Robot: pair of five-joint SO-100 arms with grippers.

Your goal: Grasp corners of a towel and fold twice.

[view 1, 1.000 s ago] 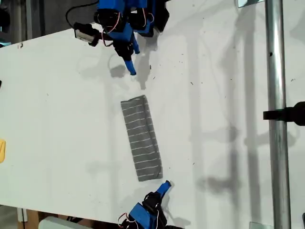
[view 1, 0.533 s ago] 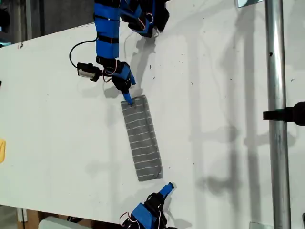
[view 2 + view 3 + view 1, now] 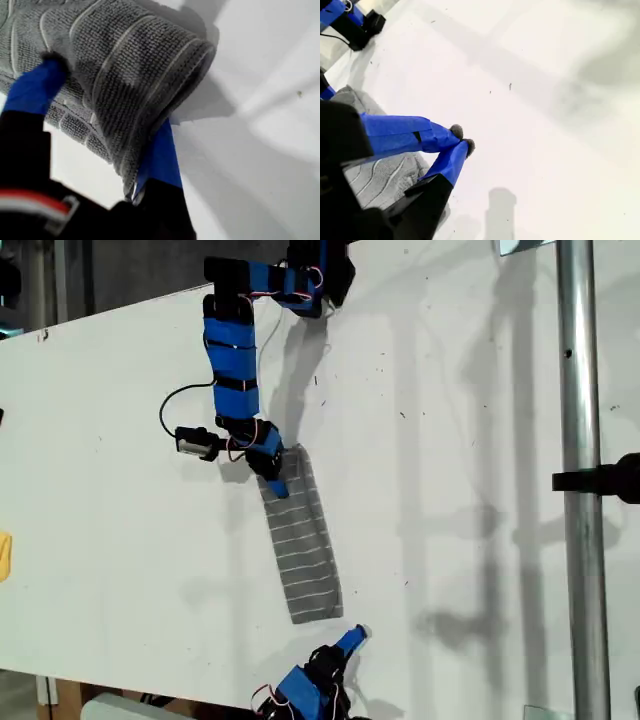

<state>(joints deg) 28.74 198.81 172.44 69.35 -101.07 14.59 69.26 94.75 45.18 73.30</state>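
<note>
— Towel (image 3: 300, 545)?
— On the white table (image 3: 460, 490), lying as one long narrow strip. One fold done, by the look of it; the second not yet made.

— My first gripper (image 3: 276, 480)?
— At one short end of the towel, closing on a corner (image 3: 192, 52). One blue finger (image 3: 35, 85) over the cloth, the other under it, with the edge raised and curled between them.

— My second gripper (image 3: 347, 639)?
— Just past the towel's opposite short end, off the cloth. Fingertips (image 3: 437, 141) pressed together on nothing.

— So, how to make this fold well?
— Finish closing, then raise the held end only enough to clear the rest of the towel. Carry it straight down the towel's length toward the far end, never across it; a sideways pull probably skews the layers.

— Any risk in the grip?
— Hard to tell whether both layers will sit in the pinch. Go slowly and watch for a lower layer dropping away.

— And the far end?
— Soft cloth on a smooth table, so likely to slide. Worth pressing it down with my second gripper. Then match edge to edge, stripes parallel, and let go only once the cloth lies flat.
</note>
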